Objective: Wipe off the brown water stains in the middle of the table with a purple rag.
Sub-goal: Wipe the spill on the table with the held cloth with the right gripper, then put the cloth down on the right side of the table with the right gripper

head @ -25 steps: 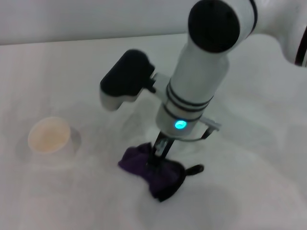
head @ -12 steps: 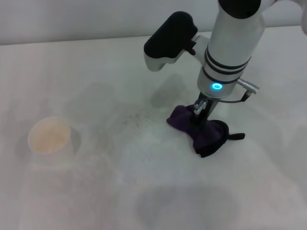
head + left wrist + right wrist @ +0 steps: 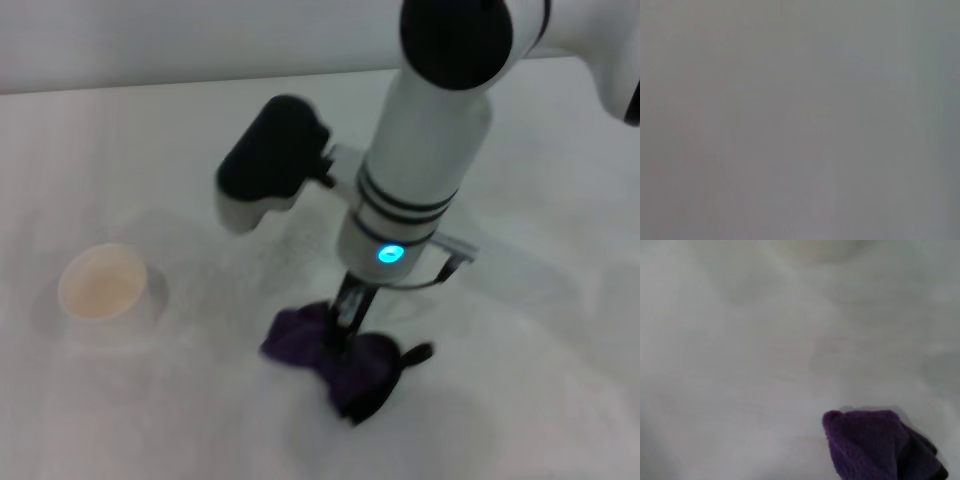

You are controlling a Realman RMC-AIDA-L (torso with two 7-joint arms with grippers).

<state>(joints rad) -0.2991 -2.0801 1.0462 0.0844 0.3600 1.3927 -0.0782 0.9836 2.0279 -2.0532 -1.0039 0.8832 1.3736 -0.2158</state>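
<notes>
**A:** The right tool stands straight down over the counter, its fingers closed on the middle of the purple rag, holding it bunched up. The left tool isn't in the head view, and its wrist view shows only blank grey.

**B:** Where's the rag sitting?

**A:** Near the front of the counter, about centre, bunched into two lobes either side of the fingers, with its black loop tag sticking out toward the robot's right. Its long axis runs roughly left to right, slanting a little nearer at the right end.

**B:** And the brown water stains?

**A:** I can't make out a tan puddle anywhere (the tan in the white cup, well off to the robot's left, is just its inside). The right wrist view shows the rag's edge and bare pale surface beyond it.

**B:** So which way should it sweep?

**A:** My guess is farther from the robot, across the centre; the right arm is plainly the nearer one.
</notes>
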